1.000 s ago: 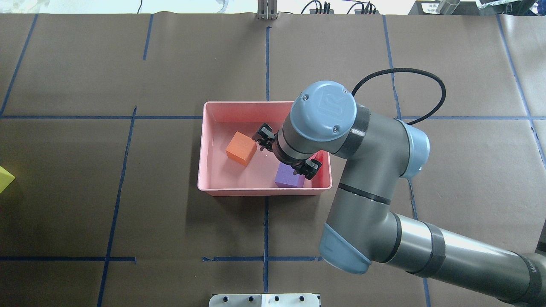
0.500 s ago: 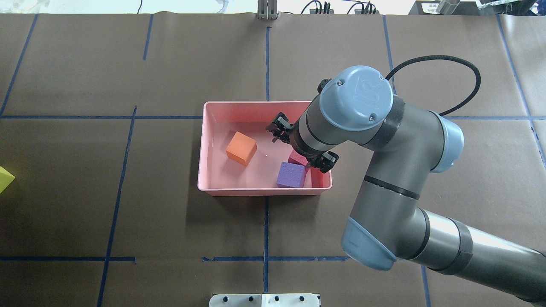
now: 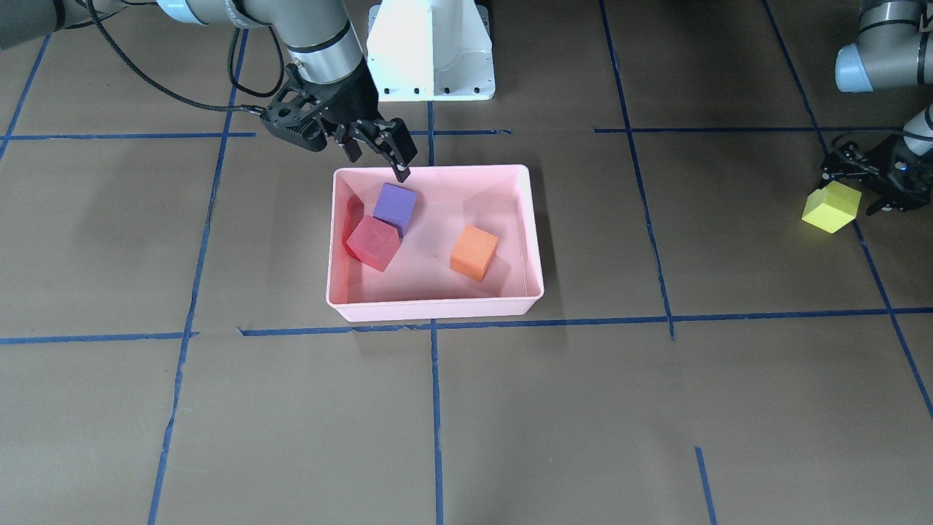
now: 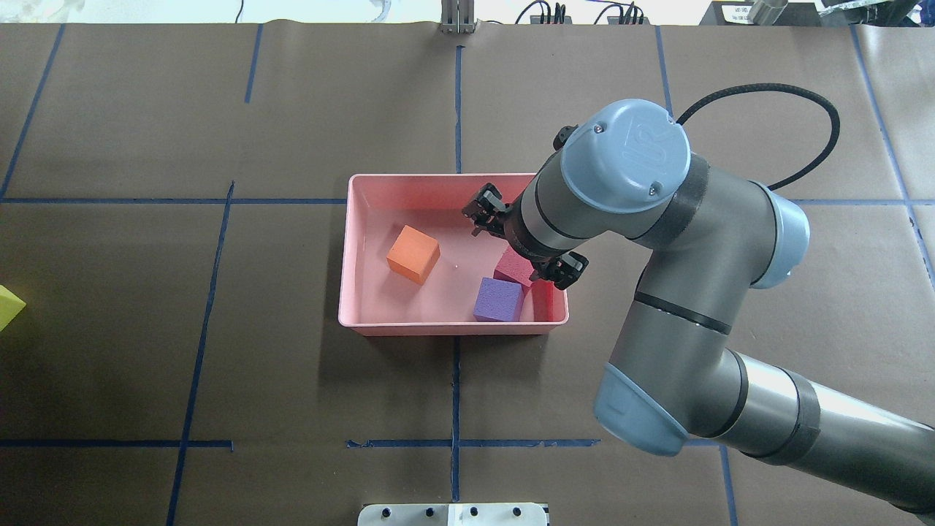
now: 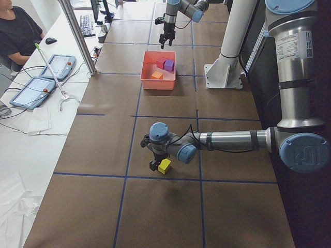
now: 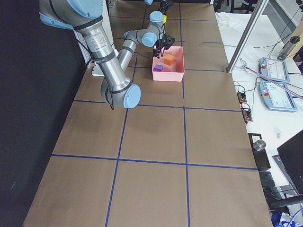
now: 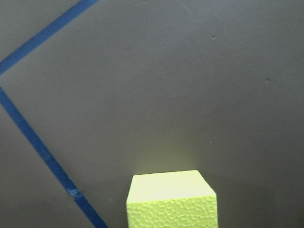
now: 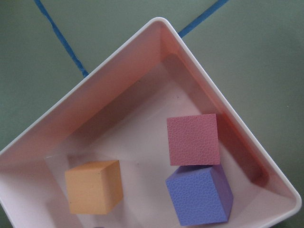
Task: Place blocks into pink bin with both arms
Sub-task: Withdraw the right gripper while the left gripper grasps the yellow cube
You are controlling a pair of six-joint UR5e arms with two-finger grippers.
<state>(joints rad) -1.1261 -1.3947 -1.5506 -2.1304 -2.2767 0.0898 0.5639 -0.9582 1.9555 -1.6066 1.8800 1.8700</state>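
The pink bin [image 4: 453, 328] sits mid-table and holds three blocks. The orange block [image 4: 413, 253] lies alone, and the red block [image 4: 515, 267] rests tilted against the purple block [image 4: 498, 299]. All three also show in the right wrist view: red [image 8: 193, 139], purple [image 8: 199, 194], orange [image 8: 93, 186]. My right gripper [image 4: 520, 245] hangs open and empty above the bin's right end. The yellow-green block [image 3: 831, 206] lies on the table far off on my left side. My left gripper [image 3: 867, 182] is right at it, its fingers open just above and beside it. They do not press on it.
The white pedestal base [image 3: 430, 51] stands behind the bin. The right arm's black cable [image 4: 774, 102] loops over the table. Blue tape lines cross the brown surface. A person [image 5: 18, 31] sits at a side desk with two control tablets.
The right arm has swung right and risen slightly, still open, which uncovers the red block beside the purple one. The yellow-green block has barely shifted.
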